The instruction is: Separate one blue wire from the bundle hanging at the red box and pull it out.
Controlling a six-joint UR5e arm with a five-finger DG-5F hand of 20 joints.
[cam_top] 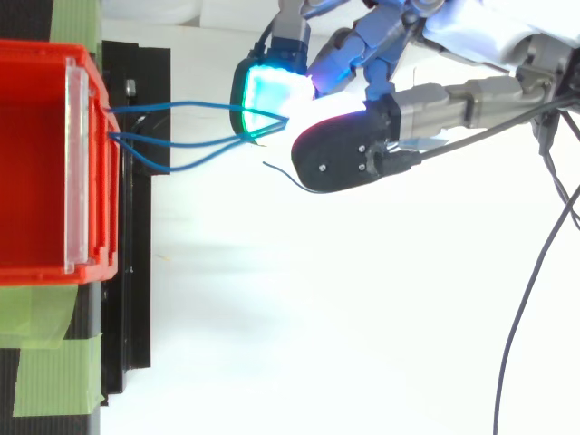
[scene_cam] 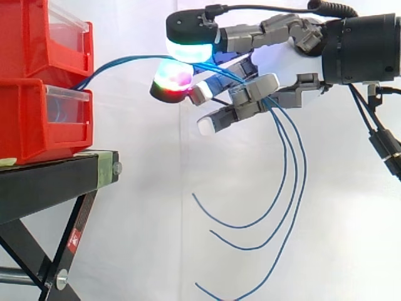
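The hand (scene_cam: 285, 59) hung well out from the red box (scene_cam: 37, 119) on the black stand (scene_cam: 50, 182); its fingers were curled, and two glowing pads (scene_cam: 191, 45) were closed together on the blue wires (scene_cam: 125, 61); how many strands sat in that pinch could not be told, though from above three seemed to leave the box and meet at the cyan pad; their long axis lay roughly level, box to hand, with some slack; beyond the pinch the loose tails (scene_cam: 288, 188) drooped below the palm; freeing one would likely mean drawing straight away from the box along that axis
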